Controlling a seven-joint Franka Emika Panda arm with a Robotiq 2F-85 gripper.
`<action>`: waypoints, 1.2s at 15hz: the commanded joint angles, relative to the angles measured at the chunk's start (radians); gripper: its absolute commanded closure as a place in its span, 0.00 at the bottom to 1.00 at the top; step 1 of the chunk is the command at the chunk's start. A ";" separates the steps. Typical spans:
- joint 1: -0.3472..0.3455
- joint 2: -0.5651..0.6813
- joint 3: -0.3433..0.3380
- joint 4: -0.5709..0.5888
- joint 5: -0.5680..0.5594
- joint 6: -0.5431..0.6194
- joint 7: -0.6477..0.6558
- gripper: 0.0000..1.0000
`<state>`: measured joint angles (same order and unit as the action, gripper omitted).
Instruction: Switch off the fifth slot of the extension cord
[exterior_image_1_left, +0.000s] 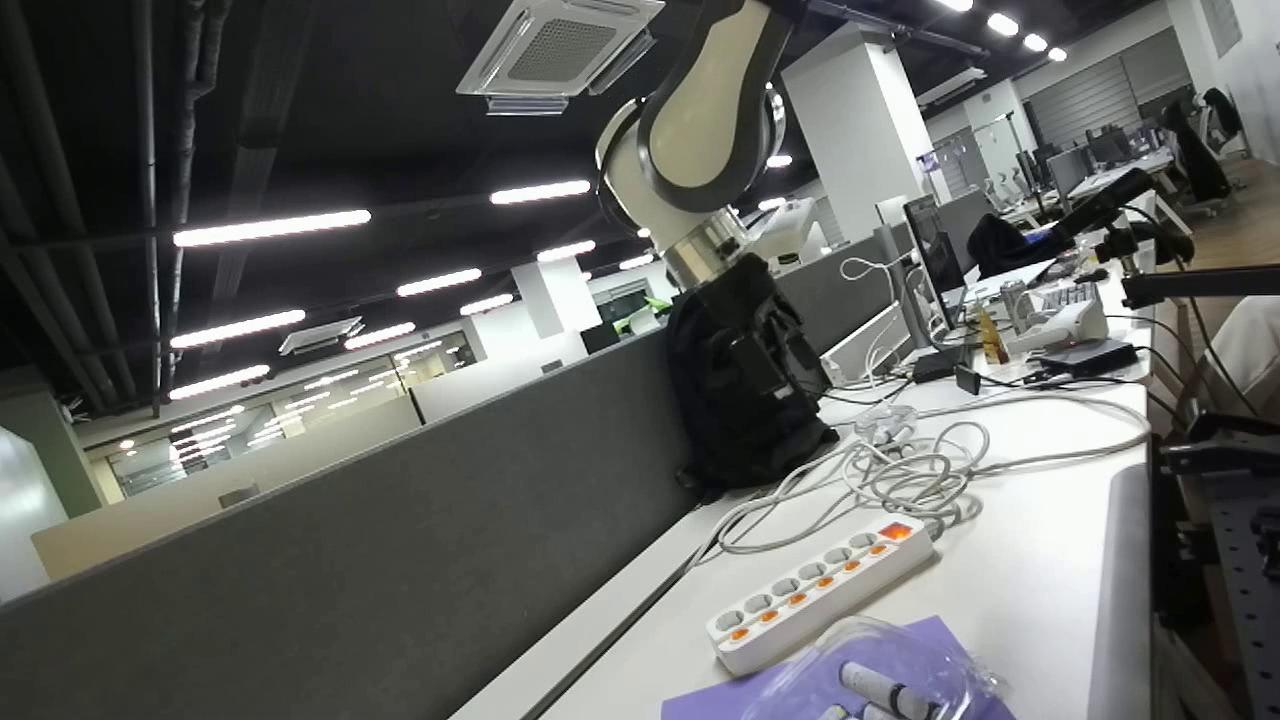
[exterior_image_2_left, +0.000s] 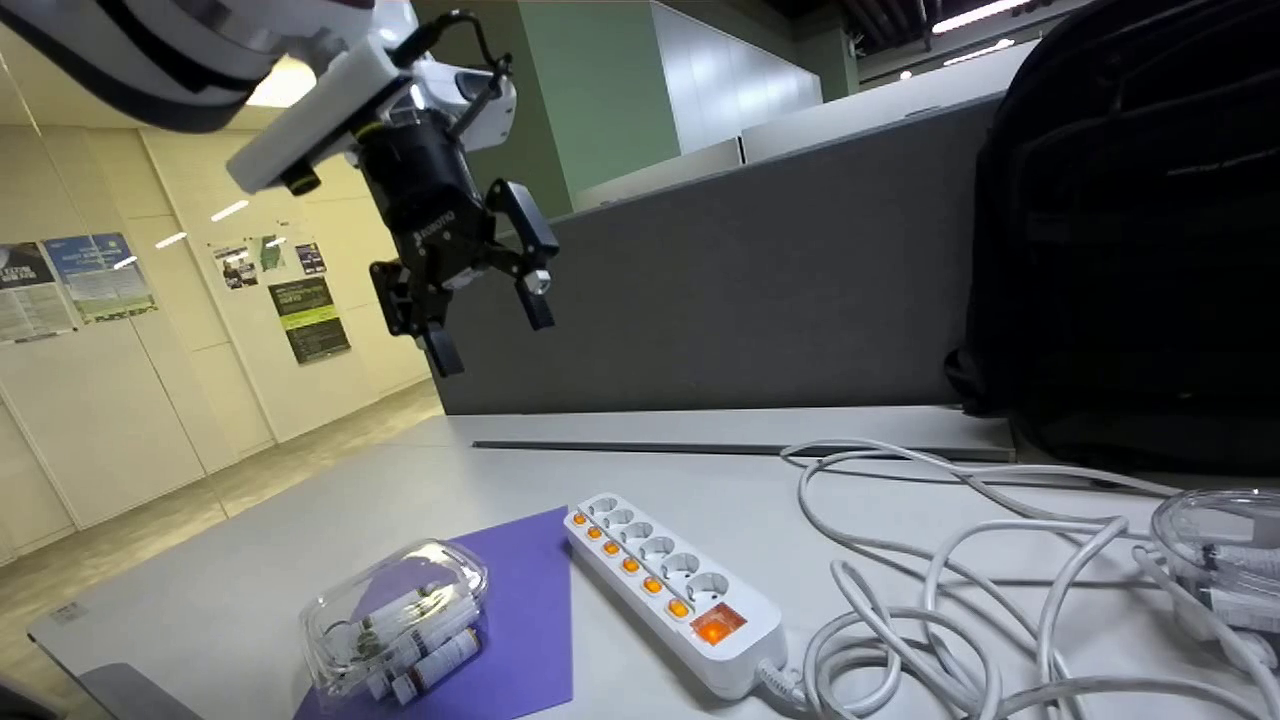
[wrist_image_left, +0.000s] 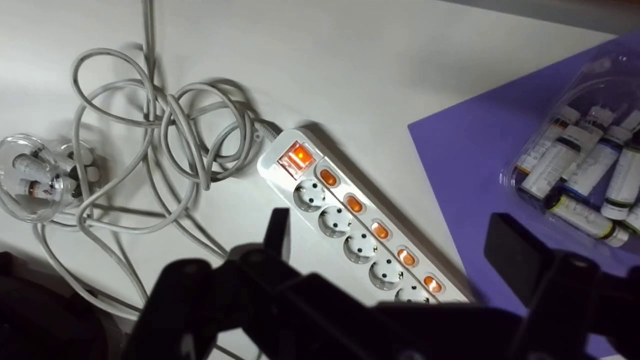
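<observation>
The extension cord (exterior_image_2_left: 665, 590) lies on the desk (exterior_image_2_left: 690, 480), tangled cables (wrist_image_left: 187, 130) near its end with the large orange switch (exterior_image_2_left: 718, 627), a purple sheet (exterior_image_2_left: 525, 625) bearing a clear tub (exterior_image_2_left: 445, 570) of bottles (exterior_image_2_left: 438, 662) alongside. Higher than the extension cord hangs the end effector (exterior_image_2_left: 492, 338), fingers (wrist_image_left: 517, 255) spread wide, gripping nothing.

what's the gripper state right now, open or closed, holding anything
Robotiq gripper: open, jaws apart, holding nothing, not touching the white six-socket power strip.
</observation>
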<state>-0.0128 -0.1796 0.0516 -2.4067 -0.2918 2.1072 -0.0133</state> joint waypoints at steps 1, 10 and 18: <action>0.018 0.110 0.025 0.005 -0.059 0.104 0.123 0.00; 0.077 0.338 0.007 0.050 -0.094 0.286 0.312 0.75; 0.087 0.411 -0.048 0.068 -0.071 0.376 0.300 0.99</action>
<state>0.0533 0.2329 0.0240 -2.3387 -0.3712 2.4843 0.2924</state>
